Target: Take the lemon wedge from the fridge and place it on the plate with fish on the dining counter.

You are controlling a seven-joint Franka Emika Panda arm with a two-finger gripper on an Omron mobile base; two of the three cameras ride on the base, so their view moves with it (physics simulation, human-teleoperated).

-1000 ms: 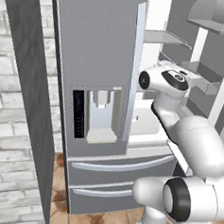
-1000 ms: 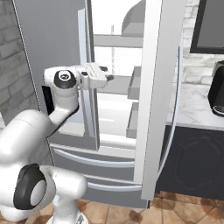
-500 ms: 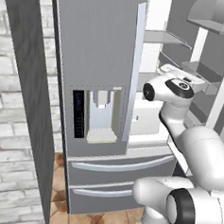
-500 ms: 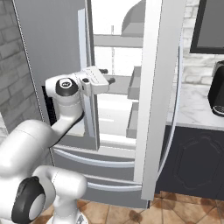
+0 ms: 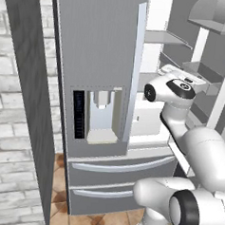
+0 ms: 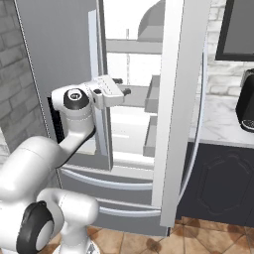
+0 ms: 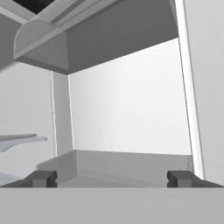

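Observation:
The grey steel fridge (image 5: 99, 61) stands in front of me, its left door with the dispenser panel (image 5: 102, 116) closed and its right door (image 6: 178, 99) swung open. My gripper (image 6: 123, 85) reaches into the gap at mid height, above the white interior. In the hand view the gripper (image 7: 111, 178) is open, its fingertips (image 7: 43, 178) set wide apart with nothing between them. It faces a grey door bin (image 7: 118, 168) on the open door. The lemon wedge is hidden. The plate, the fish and the dining counter are out of view.
Two bottom drawers (image 5: 115, 169) sit below the doors. Door bins (image 6: 154, 99) line the open door, and glass shelves (image 5: 167, 38) cross the interior. A dark appliance (image 6: 246, 106) stands on the marble counter to the right, over dark cabinets (image 6: 218, 183). A brick wall (image 5: 8, 126) is at the left.
The hand has dropped slightly and drawn back a little toward me. Its jaws have stayed open.

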